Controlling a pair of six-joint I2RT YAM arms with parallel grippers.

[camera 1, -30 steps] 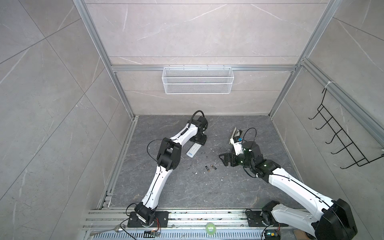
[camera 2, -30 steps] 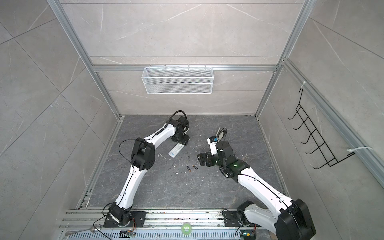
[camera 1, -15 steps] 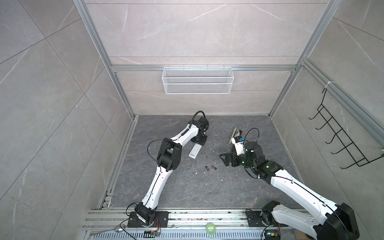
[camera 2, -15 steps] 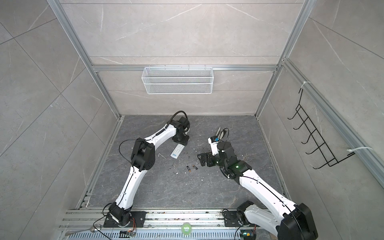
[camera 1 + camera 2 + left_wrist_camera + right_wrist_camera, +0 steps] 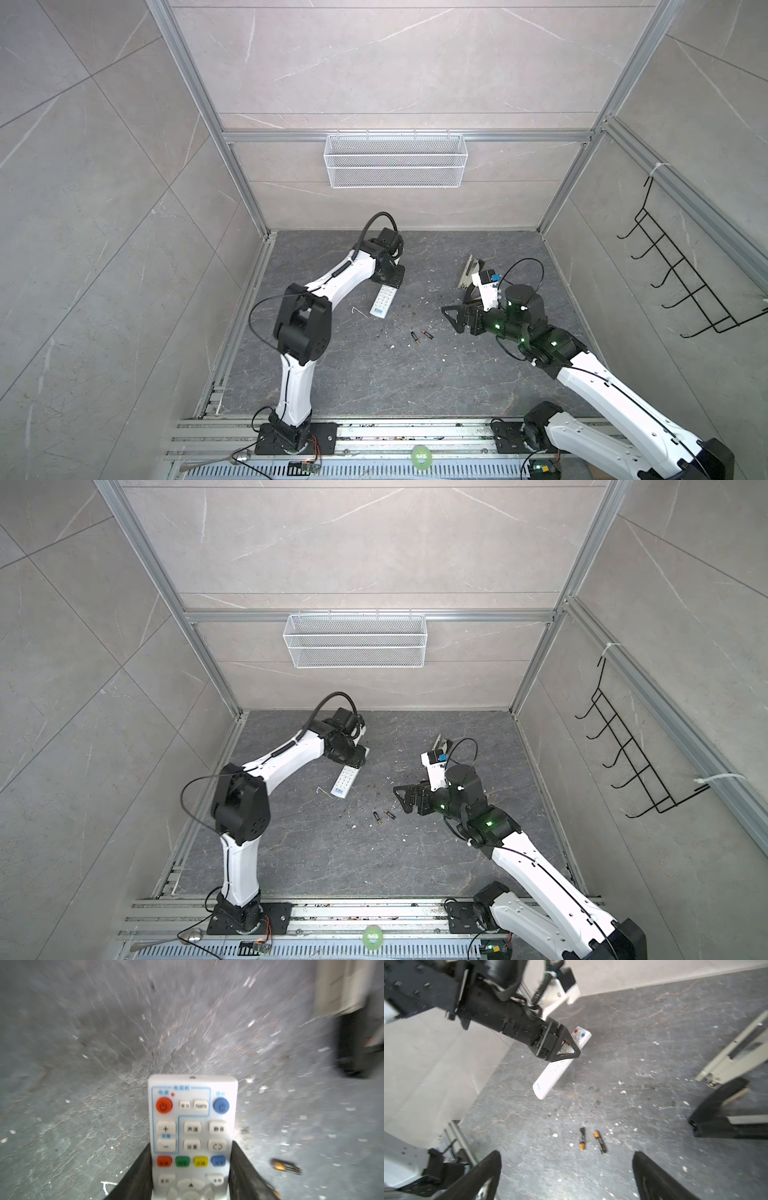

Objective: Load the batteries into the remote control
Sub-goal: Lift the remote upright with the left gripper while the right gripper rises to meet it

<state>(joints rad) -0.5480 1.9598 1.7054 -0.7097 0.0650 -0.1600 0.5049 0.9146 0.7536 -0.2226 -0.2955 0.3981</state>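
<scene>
The left gripper [image 5: 568,1049] was found clamped across the width of the slim white rectangular remote control [image 5: 383,302], gripping it near the end with the coloured buttons. The blue-logo end projected free towards the middle of the dark grey stone-patterned floor [image 5: 374,374]. The remote control lay button face up, so its plain back was hidden. Whether the logo end rested on the floor could not be settled. The two small dark cylindrical batteries [image 5: 420,336] with gold-coloured ends lay loose on the floor, just beside each other and roughly parallel, between the two arms. They sat near the logo end of the remote control but apart from it. The right gripper [image 5: 564,1176] was plainly the nearer tool: its jaws stood spread wide and empty, well above the floor, with the batteries directly ahead of the gap. In the right wrist view their long axes ran roughly along the line of that gripper's reach. A closing of the jaws would therefore, in my judgement, fall across a battery's short width, once the arm had gone forward and down. The right arm was extended from its base, wrist turned inward. The left arm was folded at the elbow, reaching towards the back wall. A grey-and-black stapler-like object [image 5: 469,274] stood behind the right gripper, clear of the work.
</scene>
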